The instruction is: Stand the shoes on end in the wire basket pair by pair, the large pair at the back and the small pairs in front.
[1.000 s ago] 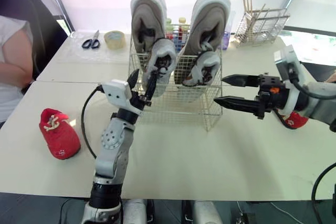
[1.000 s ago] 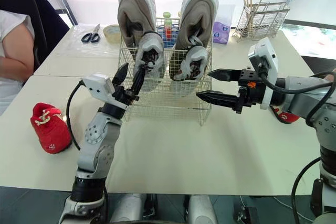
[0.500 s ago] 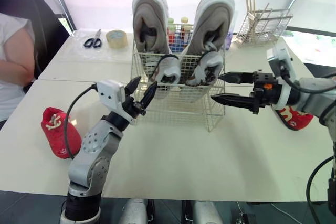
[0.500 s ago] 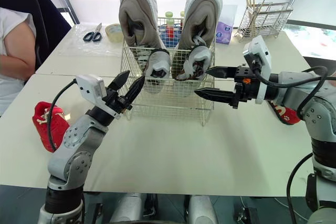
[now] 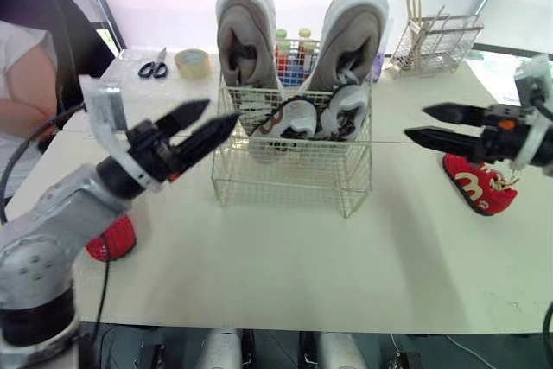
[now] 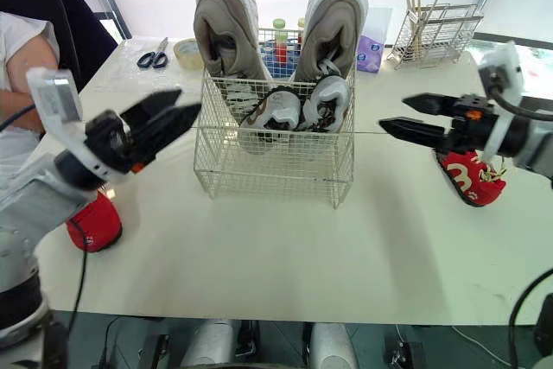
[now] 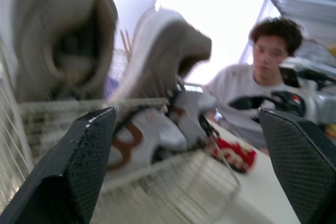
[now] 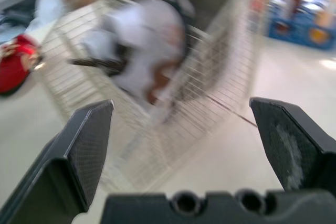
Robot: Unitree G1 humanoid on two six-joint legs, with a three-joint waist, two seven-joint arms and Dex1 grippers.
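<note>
Red shoe (image 6: pixel 97 224) lies half hidden behind the left arm (image 6: pixel 39 192).

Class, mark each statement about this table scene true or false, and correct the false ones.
1. Two large grey shoes stand on end at the back of the wire basket. True.
2. The left pincer is shut on a red shoe. False: it is open and empty; the left red shoe lies on the table.
3. Two small white shoes sit in the basket in front of the large pair. True.
4. The right red shoe is in the basket. False: it lies on the table beside the open right pincer.
5. The scissors lie in front of the basket. False: they lie behind it, toward the robot's left.
</note>
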